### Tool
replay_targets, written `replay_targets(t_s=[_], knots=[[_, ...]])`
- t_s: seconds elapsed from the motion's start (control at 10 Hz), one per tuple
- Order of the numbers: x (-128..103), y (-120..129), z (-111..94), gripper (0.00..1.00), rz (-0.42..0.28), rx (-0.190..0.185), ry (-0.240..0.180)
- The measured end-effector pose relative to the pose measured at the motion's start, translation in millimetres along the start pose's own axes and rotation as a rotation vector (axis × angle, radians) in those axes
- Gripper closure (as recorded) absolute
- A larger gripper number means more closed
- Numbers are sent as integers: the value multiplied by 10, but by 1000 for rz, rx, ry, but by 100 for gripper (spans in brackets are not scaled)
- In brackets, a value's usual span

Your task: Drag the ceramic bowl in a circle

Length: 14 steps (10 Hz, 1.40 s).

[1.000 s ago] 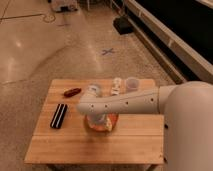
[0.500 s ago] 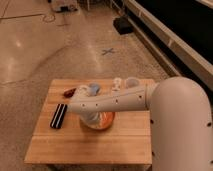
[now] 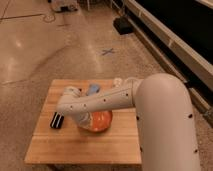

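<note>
While the white arm (image 3: 102, 101) reaches across the light wooden table (image 3: 75, 147), its gripper (image 3: 79, 118) sits closed at the nine-o'clock rim of the glossy orange-red ceramic bowl (image 3: 101, 120).

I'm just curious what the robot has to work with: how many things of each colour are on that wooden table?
Orange bowl: 1
Black object: 1
Blue object: 1
Whitish things: 2
Dark red object: 1
Total: 6 on the table; the arm may hide more. The gripper is shut, down at the bowl's left rim.
</note>
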Motion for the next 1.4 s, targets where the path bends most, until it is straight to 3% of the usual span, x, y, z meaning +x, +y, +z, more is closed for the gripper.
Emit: replay_targets(t_s=[0.4, 0.6, 0.9, 1.1, 1.2, 1.4], knots=[[-145, -294, -91, 90, -23, -3, 0], [-119, -255, -110, 71, -8, -13, 3], [-30, 74, -142, 47, 38, -38, 6], [12, 475, -119, 27, 87, -62, 5], [18, 651, -119, 21, 113, -70, 4], [-11, 981, -113, 20, 171, -68, 2]])
